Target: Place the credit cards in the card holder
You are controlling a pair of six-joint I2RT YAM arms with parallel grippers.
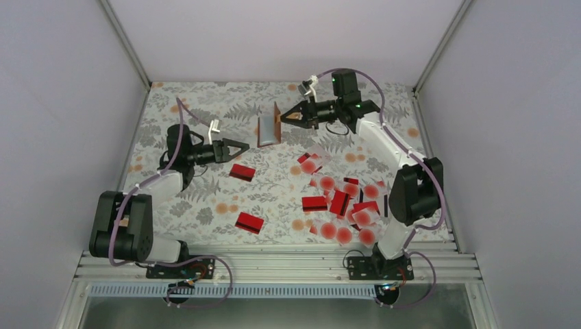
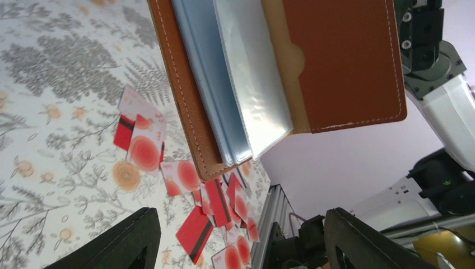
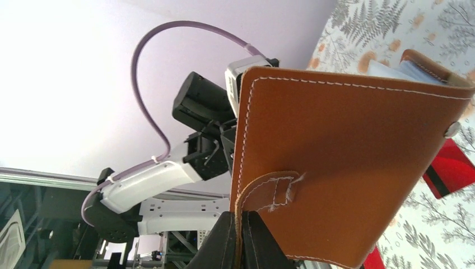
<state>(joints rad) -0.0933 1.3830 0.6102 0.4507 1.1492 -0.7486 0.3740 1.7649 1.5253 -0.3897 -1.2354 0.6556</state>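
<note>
The card holder [image 1: 268, 127] is a brown leather wallet held open in the air above the back of the table. My right gripper [image 1: 287, 117] is shut on its strap tab; the right wrist view shows my right gripper [image 3: 242, 227] pinching the tab below the brown cover [image 3: 347, 157]. My left gripper [image 1: 242, 147] is open and empty, just left of the holder. In the left wrist view the holder [image 2: 341, 61] shows pale sleeves above the open left gripper [image 2: 241, 241]. Several credit cards [image 1: 342, 204] lie heaped at right, and two red ones [image 1: 242, 171] [image 1: 249, 223] lie apart.
The floral tablecloth [image 1: 199, 199] covers the table between lilac walls. An aluminium rail [image 1: 274, 264] with both arm bases runs along the near edge. The left arm [image 3: 151, 179] shows behind the holder in the right wrist view. A red card [image 3: 448, 168] lies on the cloth in front of the holder.
</note>
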